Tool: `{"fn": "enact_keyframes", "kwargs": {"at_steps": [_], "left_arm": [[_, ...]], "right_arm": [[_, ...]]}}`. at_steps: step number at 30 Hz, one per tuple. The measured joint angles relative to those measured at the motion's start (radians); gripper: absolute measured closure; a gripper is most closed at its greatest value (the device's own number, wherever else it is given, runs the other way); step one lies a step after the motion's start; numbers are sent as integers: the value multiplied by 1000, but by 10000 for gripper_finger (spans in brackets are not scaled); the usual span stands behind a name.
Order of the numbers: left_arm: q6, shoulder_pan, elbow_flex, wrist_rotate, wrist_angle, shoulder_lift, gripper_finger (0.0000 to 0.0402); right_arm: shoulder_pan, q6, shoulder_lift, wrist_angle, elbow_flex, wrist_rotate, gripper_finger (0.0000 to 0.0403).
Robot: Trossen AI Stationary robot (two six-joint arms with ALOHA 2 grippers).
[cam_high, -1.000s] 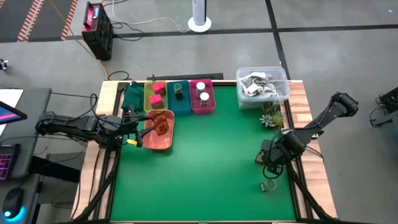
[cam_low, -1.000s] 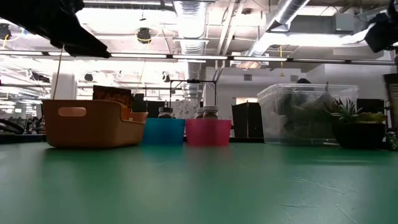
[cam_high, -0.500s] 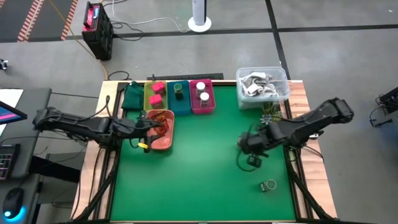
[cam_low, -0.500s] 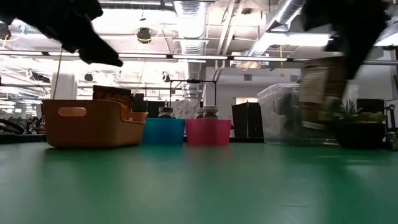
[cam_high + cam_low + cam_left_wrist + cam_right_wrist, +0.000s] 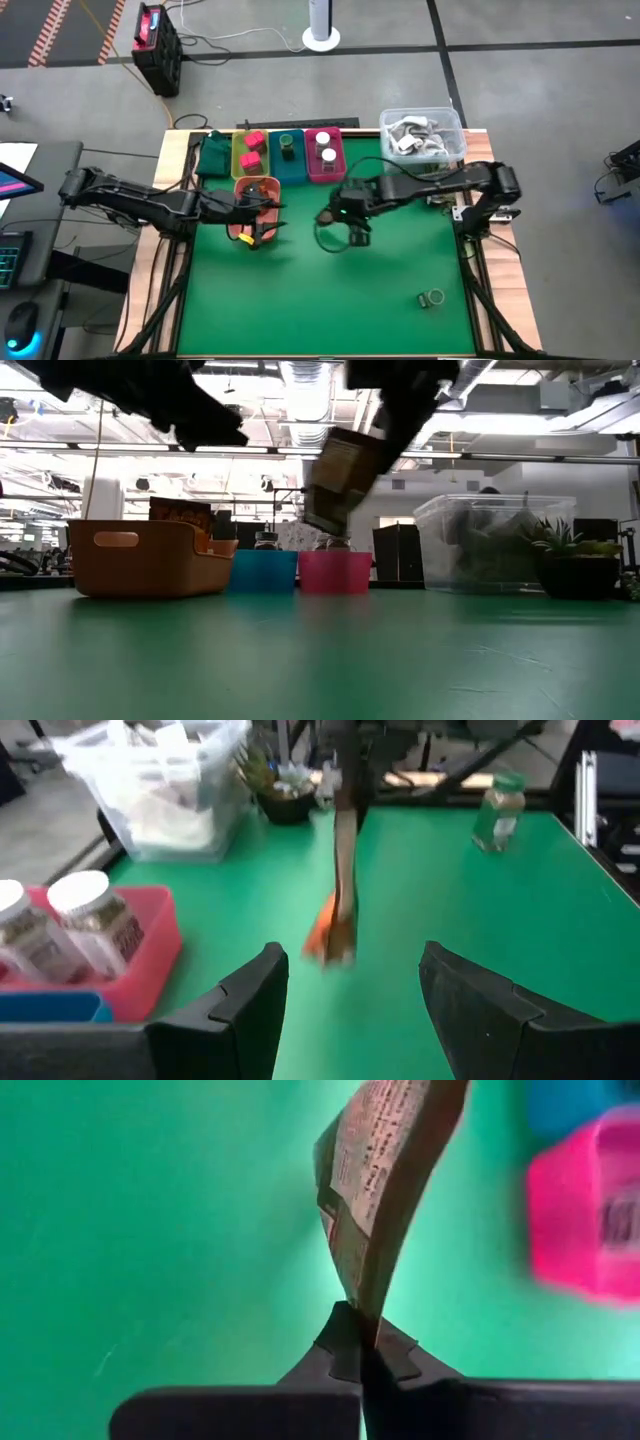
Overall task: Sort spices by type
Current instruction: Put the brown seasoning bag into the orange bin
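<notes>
My right gripper [image 5: 352,222] is over the middle of the table, shut on a brown packet [image 5: 340,480]; the left wrist view shows that packet [image 5: 343,880] in the air ahead. My left gripper [image 5: 262,224] is open at the near right corner of the salmon tray [image 5: 250,190], which holds brown packets. Pink blocks sit in the yellow tray [image 5: 250,152]. A dark green jar is in the teal tray [image 5: 289,158], and white-capped jars are in the magenta tray [image 5: 323,158]. A lone green-capped jar [image 5: 432,298] stands on the mat near the right edge. My right gripper [image 5: 362,1342] pinches the brown packet by one narrow end [image 5: 362,1305] between its two fingertips, coming from above. The packet [image 5: 335,485] is lifted clear of the table and hangs tilted below the fingers.
A clear plastic tub [image 5: 422,135] sits at the far right corner with a small potted plant [image 5: 437,185] beside it. A dark green cloth [image 5: 212,155] lies left of the yellow tray. The green mat is bare in the middle and near part.
My right gripper has swung from the table's right edge toward the left and a little toward the far edge, carrying the brown packet in the air to the table's middle. My left gripper has moved right, to the salmon tray's near right corner.
</notes>
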Motion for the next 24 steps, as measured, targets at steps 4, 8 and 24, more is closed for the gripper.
{"fn": "enact_keyframes", "kwargs": {"at_steps": [4,8,24], "left_arm": [[25,21,8,6,93,45,186],[30,44,11,7,162,74,186],[58,66,11,37,237,105,202]], "right_arm": [[-25,-91,99,-6,134,0,390],[-31,-154,177,-12,245,0,390],[-29,-249,230,45,364,-1,388]]}}
